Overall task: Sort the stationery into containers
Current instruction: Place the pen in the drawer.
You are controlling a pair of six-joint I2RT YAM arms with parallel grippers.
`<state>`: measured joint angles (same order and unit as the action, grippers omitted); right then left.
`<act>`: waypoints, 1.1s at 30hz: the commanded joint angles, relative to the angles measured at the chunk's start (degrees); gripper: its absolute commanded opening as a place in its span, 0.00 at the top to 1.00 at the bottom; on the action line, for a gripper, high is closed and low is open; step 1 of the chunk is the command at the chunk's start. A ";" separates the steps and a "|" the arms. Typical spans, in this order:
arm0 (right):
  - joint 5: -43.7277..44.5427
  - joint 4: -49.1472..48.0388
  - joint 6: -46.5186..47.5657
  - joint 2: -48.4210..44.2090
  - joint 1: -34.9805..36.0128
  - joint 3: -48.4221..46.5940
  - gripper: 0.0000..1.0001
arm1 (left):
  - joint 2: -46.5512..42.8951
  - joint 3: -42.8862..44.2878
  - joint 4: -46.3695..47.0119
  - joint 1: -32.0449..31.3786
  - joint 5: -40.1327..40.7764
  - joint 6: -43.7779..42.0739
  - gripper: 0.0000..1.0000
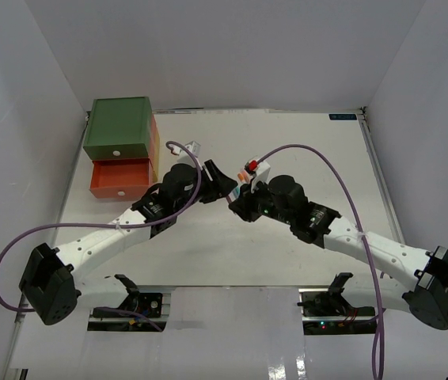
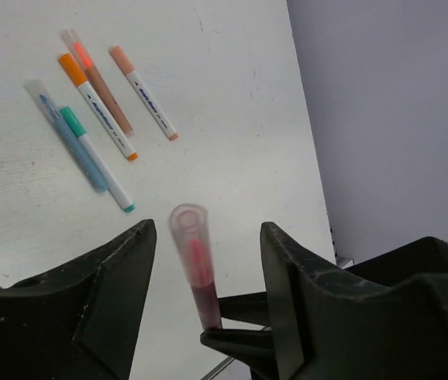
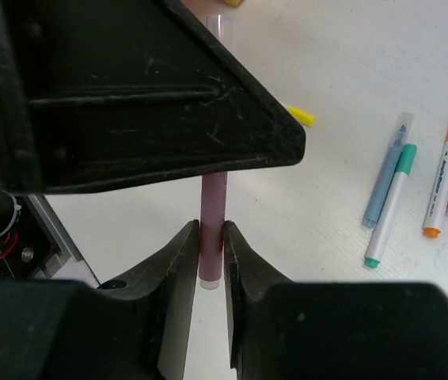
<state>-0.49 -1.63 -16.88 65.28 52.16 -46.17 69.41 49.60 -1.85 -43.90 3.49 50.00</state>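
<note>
My right gripper [image 3: 210,229] is shut on a pink-red pen [image 3: 212,210] and holds it above the table. In the left wrist view that pen [image 2: 194,265] stands between the jaws of my left gripper [image 2: 208,237], which is open, with a gap on both sides. In the top view the two grippers meet at mid-table, left [image 1: 218,187] and right [image 1: 237,203]. Several pens lie on the table: blue [image 2: 70,134], green-capped [image 2: 96,158], orange-capped [image 2: 97,107], peach [image 2: 143,93]. The stacked drawers [image 1: 117,127] stand at the back left, green on top; the orange-red drawer [image 1: 119,178] is pulled out.
A yellow pen end [image 3: 301,116] lies past the held pen. The table's right edge meets a grey wall [image 2: 382,119]. White walls enclose the table on three sides. Purple cables [image 1: 343,190] loop over both arms.
</note>
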 commanded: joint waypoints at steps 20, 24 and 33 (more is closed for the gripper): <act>4.35 -1.01 -0.26 -3.92 0.05 1.44 0.35 | -6.99 -0.21 -2.80 0.65 14.17 -3.15 1.00; 7.60 0.75 1.24 -5.77 0.13 2.14 0.21 | -11.73 -1.00 -7.72 6.88 16.11 -3.86 1.00; 10.25 4.00 3.35 -6.39 -0.04 3.37 0.10 | -19.31 -2.32 -12.74 30.86 16.38 -10.09 1.00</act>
<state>7.64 1.58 -14.70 59.29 52.14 -43.13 51.44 48.14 -12.23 -18.70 19.03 43.62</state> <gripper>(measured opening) 0.909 0.260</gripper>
